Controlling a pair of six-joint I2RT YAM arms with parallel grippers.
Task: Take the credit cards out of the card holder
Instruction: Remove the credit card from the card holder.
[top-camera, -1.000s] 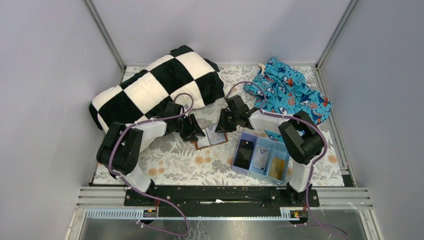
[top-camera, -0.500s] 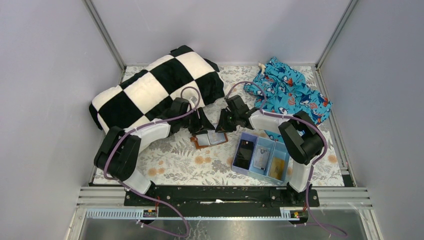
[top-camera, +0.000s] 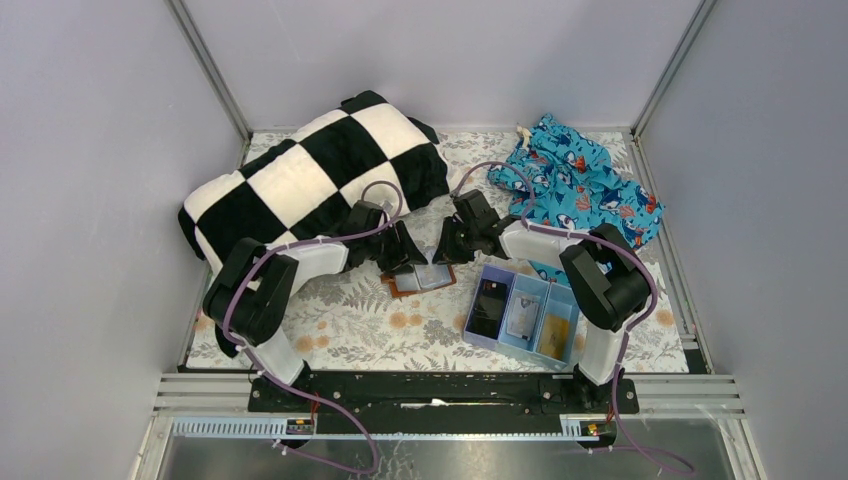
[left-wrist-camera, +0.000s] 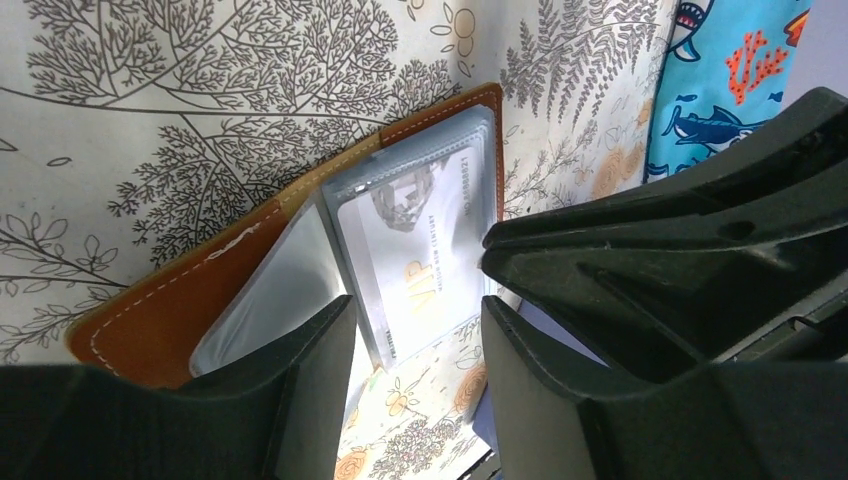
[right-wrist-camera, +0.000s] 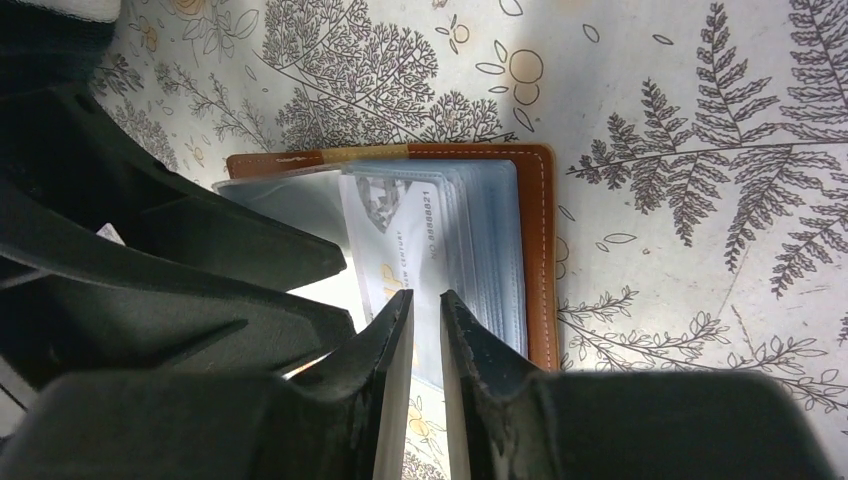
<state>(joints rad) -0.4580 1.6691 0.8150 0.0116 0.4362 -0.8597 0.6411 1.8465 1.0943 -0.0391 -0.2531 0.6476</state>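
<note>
One card (right-wrist-camera: 395, 235) in card holder (right-wrist-camera: 537, 260) | left hand (left-wrist-camera: 415, 300) apart, likely pinning sleeves (left-wrist-camera: 270, 290) | right hand (right-wrist-camera: 427, 310) nearly together at 6 o'clock, grip unclear

A robotics lab test cell. Grey panel walls (top-camera: 90, 150) on aluminium posts (top-camera: 208, 68) enclose a table (top-camera: 350, 325); robot arms (top-camera: 300, 262) are bolted at bottom centre.

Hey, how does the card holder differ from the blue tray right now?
The card holder is brown leather; the tray is light blue. The holder lies open, showing clear sleeves; the tray has three open compartments. The left hand and right hand both hang over the holder, neither over the tray. Shared: both lie on the floral cloth and both hold cards.
</note>
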